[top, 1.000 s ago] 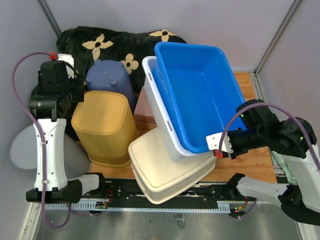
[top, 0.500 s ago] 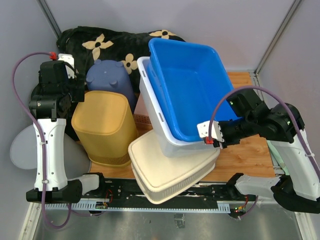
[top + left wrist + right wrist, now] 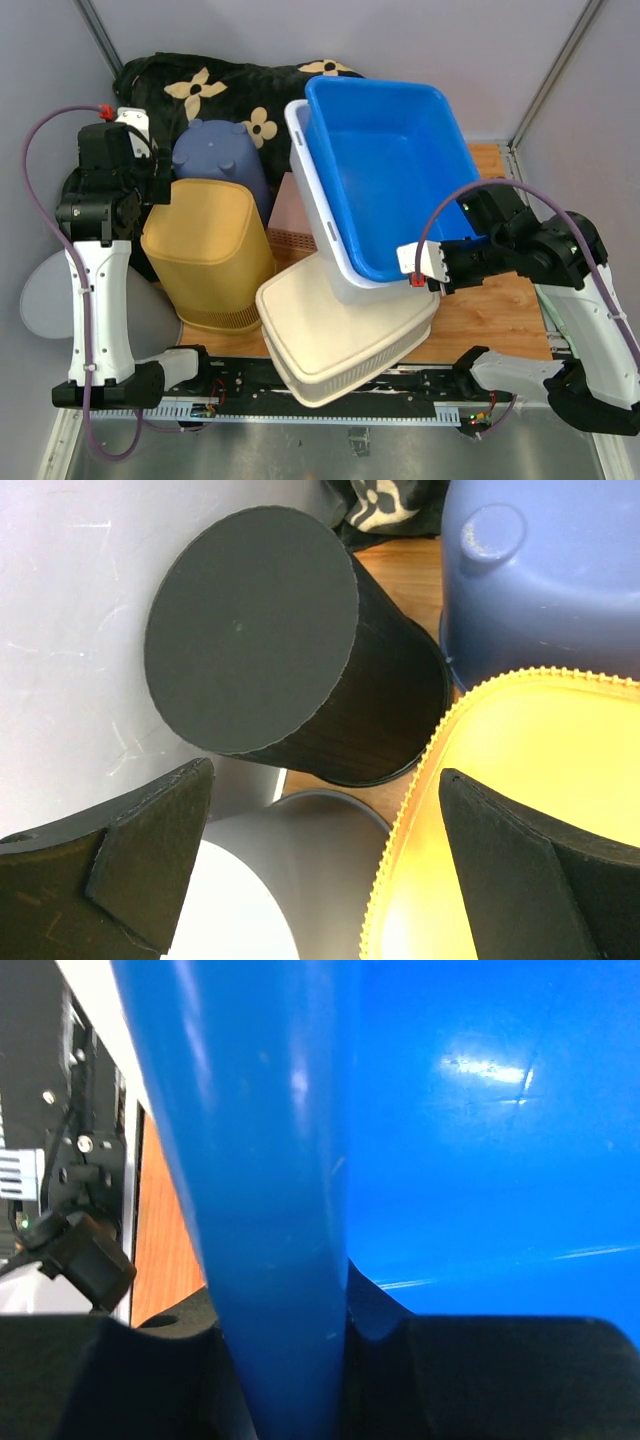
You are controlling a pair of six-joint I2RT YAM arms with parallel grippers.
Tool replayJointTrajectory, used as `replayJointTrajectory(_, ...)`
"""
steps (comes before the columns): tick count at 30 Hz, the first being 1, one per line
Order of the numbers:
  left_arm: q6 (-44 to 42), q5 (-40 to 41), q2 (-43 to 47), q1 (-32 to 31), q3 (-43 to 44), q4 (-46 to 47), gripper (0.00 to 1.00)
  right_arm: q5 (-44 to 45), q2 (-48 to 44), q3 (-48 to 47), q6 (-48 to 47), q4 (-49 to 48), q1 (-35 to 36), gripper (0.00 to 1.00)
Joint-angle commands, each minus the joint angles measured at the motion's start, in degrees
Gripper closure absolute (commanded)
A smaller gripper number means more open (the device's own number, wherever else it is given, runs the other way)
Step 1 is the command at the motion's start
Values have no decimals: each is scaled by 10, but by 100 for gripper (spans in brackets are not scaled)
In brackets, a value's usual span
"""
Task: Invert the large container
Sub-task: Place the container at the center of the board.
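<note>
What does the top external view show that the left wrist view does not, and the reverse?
Only the top external view shows the blue tub, nested in a white tub above a cream basket, with the right gripper shut on its rim. Only the left wrist view clearly shows a black cylindrical bin ahead of the open left gripper. Both show the yellow bin and the blue-grey bin beside it.

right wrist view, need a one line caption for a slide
Right arm's fingers pinch the wall of the blue container, one on each side.
</note>
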State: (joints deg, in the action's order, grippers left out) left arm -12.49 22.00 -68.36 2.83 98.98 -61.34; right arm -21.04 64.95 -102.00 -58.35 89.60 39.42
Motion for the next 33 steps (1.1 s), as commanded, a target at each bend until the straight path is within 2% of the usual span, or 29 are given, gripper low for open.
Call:
replayJointTrajectory(1, 9, -42, 25, 4, -3, 17, 1, 89, -20, -5, -19, -90, -66, 100)
replayJointTrajectory(3, 9, -58, 28, 4, -6, 16, 1, 71, -23, -32, -15, -88, -94, 100)
replayJointTrajectory(6, 8, -75, 36, 4, -4, 16, 1, 99, -27, -37, -23, -97, -134, 100)
replayJointTrajectory(14, 2, -96, 59, 4, -14, 15, 1, 176, -45, 66, -36, -140, -183, 100)
replayJointTrajectory(19, 3, -104, 69, 4, -28, 17, 1, 251, -60, 121, -36, -257, -219, 100)
replayJointTrajectory(25, -1, -107, 85, 4, -40, 18, 1, 342, -56, 241, -67, -368, -233, 100)
replayJointTrajectory(28, -5, -108, 98, 4, -56, 19, 1, 345, -61, 283, -66, -405, -244, 100)
replayJointTrajectory(33, -14, -106, 123, 4, -92, 21, 1, 320, -72, 303, -36, -365, -245, 100)
